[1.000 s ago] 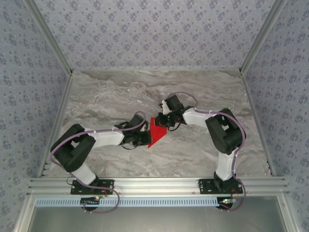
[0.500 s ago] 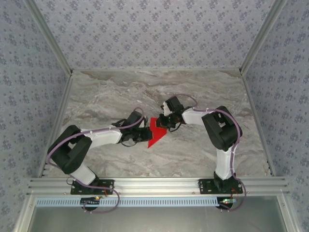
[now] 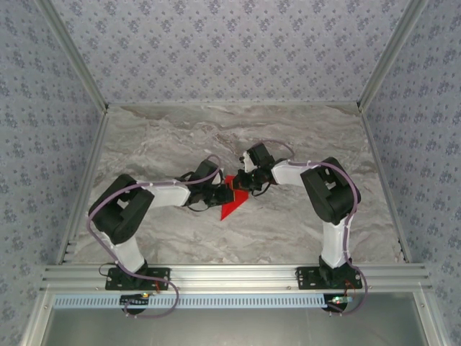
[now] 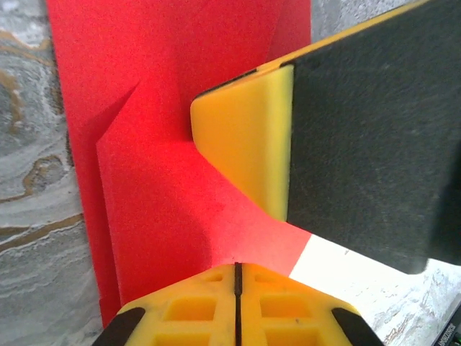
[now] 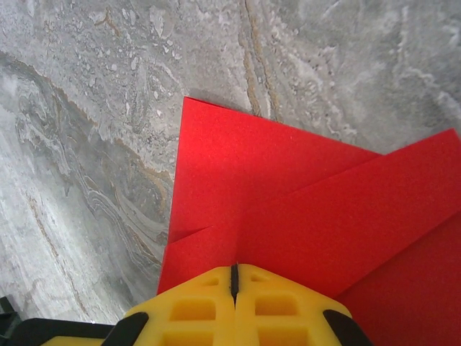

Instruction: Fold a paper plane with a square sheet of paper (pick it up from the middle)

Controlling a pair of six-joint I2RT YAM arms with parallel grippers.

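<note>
**Creasing mid-fold, plane not finished**

Top view: both arms are meeting at the centre of the table [image 3: 310,144]. The left gripper [image 3: 218,196] and right gripper [image 3: 245,184] are touching the paper [image 3: 232,205], a small folded red wedge.

Left wrist view: the left jaws are sitting together at the bottom edge, seemingly sliding over the paper to press the fold. The right finger [image 4: 245,137] is pressing the paper at upper right.

Right wrist view: the right jaws are closed together over layered diagonal folds.

The early folds look done; I judge that narrowing to a dart and forming the wings are remaining.

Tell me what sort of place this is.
Probably a robot test cell in a lab. A left arm and a right arm are bolted to an aluminium rail, and wallpapered panels box in a marble-look tabletop.
</note>
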